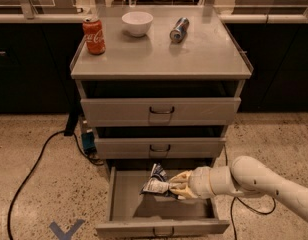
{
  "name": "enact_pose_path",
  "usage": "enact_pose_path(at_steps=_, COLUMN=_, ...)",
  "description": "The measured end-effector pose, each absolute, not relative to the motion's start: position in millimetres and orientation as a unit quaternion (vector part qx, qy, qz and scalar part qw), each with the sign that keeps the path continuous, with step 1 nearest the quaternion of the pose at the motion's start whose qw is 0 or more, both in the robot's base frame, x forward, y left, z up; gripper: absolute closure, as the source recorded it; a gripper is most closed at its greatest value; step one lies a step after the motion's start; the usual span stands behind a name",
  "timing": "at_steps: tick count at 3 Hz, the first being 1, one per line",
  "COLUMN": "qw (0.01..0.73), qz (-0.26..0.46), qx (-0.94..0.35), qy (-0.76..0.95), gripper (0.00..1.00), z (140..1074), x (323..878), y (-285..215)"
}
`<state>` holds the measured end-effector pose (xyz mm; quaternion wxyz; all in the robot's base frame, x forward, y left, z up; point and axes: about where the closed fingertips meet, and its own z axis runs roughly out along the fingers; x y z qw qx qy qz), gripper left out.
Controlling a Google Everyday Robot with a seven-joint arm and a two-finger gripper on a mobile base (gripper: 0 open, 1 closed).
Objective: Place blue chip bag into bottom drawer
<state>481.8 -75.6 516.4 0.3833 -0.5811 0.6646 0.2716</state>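
The blue chip bag, crumpled dark blue foil with white panels, hangs just above the inside of the open bottom drawer. My gripper reaches in from the right on a white arm and is shut on the bag's right end. The drawer is pulled out towards the camera, and its front with a small dark loop handle shows at the lower edge. The two drawers above it are shut.
On the grey cabinet top stand a red cola can, a white bowl and a blue-silver drink can lying on its side. Black cables run over the speckled floor to the left and behind my arm.
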Motion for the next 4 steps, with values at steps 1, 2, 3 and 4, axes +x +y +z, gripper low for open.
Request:
enact_pose_path(at_steps=1, qw=0.383, qz=0.272, qx=-0.581, qy=0.665, gripper=1.00, z=516.4, x=481.8, y=-75.6)
enact_pose_path(at_steps=2, qw=0.387, qz=0.283, qx=-0.580, qy=0.659, gripper=1.00, z=509.1, x=480.4, y=-69.8)
enact_pose_path(at_steps=3, qw=0.402, qz=0.288, qx=-0.585, qy=0.643, gripper=1.00, z=486.6, x=489.2, y=-61.7)
enact_pose_path(at_steps=4, qw=0.422, qz=0.290, qx=-0.588, qy=0.626, gripper=1.00, z=444.5, x=504.1, y=-52.0)
